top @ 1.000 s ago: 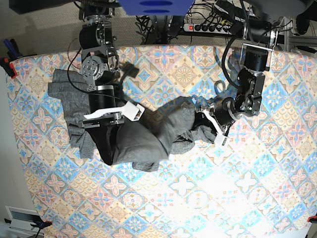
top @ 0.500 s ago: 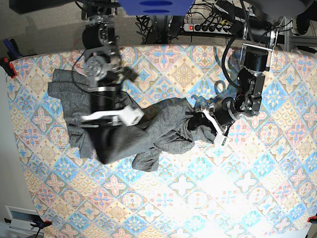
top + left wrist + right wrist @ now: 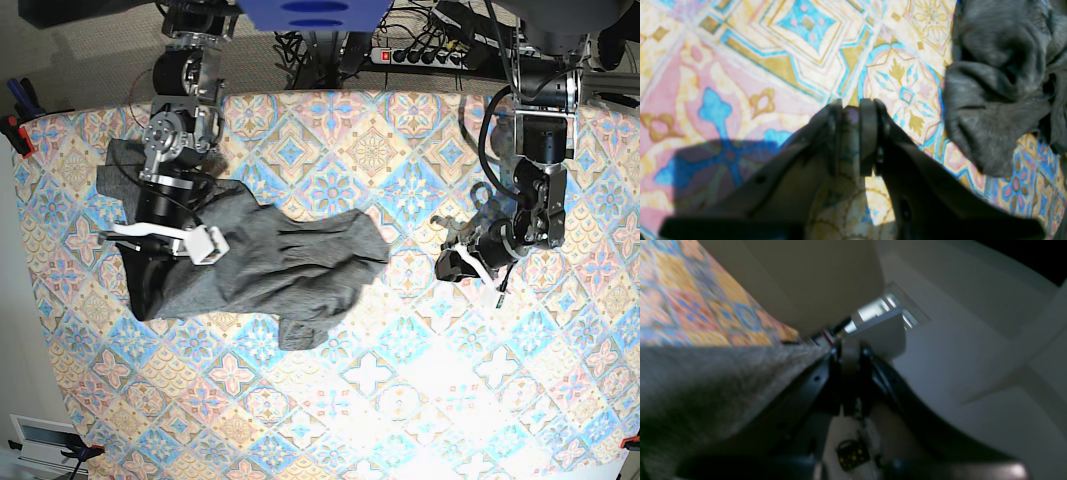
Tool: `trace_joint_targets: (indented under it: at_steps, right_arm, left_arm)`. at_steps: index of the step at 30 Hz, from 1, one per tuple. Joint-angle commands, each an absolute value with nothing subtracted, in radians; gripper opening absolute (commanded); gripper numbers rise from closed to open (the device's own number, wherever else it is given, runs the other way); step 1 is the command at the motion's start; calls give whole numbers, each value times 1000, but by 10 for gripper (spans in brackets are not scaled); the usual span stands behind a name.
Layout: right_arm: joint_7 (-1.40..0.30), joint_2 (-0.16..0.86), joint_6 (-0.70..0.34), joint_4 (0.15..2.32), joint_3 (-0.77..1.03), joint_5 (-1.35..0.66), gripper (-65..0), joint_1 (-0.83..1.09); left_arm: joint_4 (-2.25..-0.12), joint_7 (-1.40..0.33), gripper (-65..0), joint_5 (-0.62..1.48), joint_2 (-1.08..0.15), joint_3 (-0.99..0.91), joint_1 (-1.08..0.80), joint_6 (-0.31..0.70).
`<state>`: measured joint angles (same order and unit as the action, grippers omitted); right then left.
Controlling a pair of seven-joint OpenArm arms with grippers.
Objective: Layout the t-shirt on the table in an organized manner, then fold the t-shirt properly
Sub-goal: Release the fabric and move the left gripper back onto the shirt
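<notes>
T-shirt (image 3: 270,265), dark-grey, one item: gripped at its edge by the right gripper (image 3: 850,353), jaws clamped on the fabric, at about 9 o'clock on the table (image 3: 400,400) in the base view. Garment lies rumpled, spreading from that grip toward the table's centre, a lower flap pointing to 6 o'clock. Left gripper (image 3: 853,136): jaws nearly together, a narrow gap showing, nothing between them; positioned at 3 o'clock, apart from the shirt, whose bunched end lies at its 2 o'clock in the wrist view.
</notes>
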<state>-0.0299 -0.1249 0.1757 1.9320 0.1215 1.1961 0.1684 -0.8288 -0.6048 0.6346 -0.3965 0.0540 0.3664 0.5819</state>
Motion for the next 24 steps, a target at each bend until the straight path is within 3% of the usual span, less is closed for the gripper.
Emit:
trace_joint_targets:
  at_steps: [1, 8, 15, 20, 24]
  right_arm:
    - [-15, -124, 206, 1963, 120, 1196, -650, 156]
    - [-15, -124, 206, 1966, 119, 1198, -650, 156]
    - [-15, -124, 206, 1962, 99, 1198, -650, 157]
    - [-15, -124, 206, 1963, 71, 1199, -650, 193]
    - [-15, -124, 206, 1963, 74, 1199, -650, 205]
  left_arm:
    - [-839, -607, -570, 625, -409, 61, 400, 576]
    - [-929, -615, -553, 625, -403, 188, 403, 576]
    - [-1277, -671, -375, 615, -309, 407, 407, 576]
    - [-1285, -674, -286, 392, -203, 492, 415, 576]
    - [-1253, -674, -269, 211, -162, 553, 375, 576]
